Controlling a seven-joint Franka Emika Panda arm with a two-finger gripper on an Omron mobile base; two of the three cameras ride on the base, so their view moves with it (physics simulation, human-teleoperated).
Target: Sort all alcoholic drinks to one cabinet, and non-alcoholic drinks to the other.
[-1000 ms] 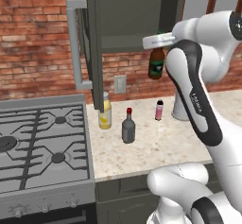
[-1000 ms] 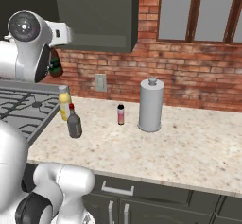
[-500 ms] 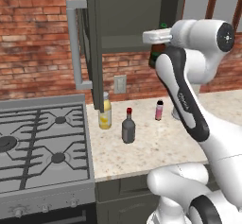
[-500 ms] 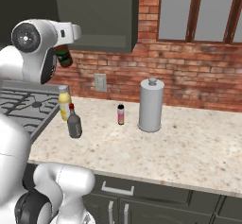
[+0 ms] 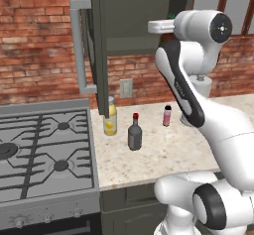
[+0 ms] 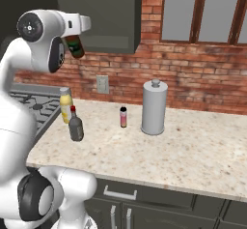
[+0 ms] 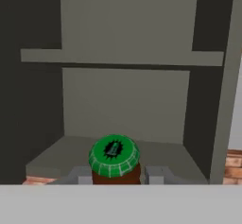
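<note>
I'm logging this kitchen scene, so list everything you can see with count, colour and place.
beer bottle: one, brown with green cap, held up before the open cabinet
yellow bottle: one, white cap, counter beside the stove
grey bottle: one, red cap, counter in front of the yellow one
pink bottle: one, black cap, counter near the wall
canister: one, grey, counter
cabinet: one, dark grey-green, open, one shelf
stove: one, grey, left of the counter
claw: one, shut on the beer bottle
</note>
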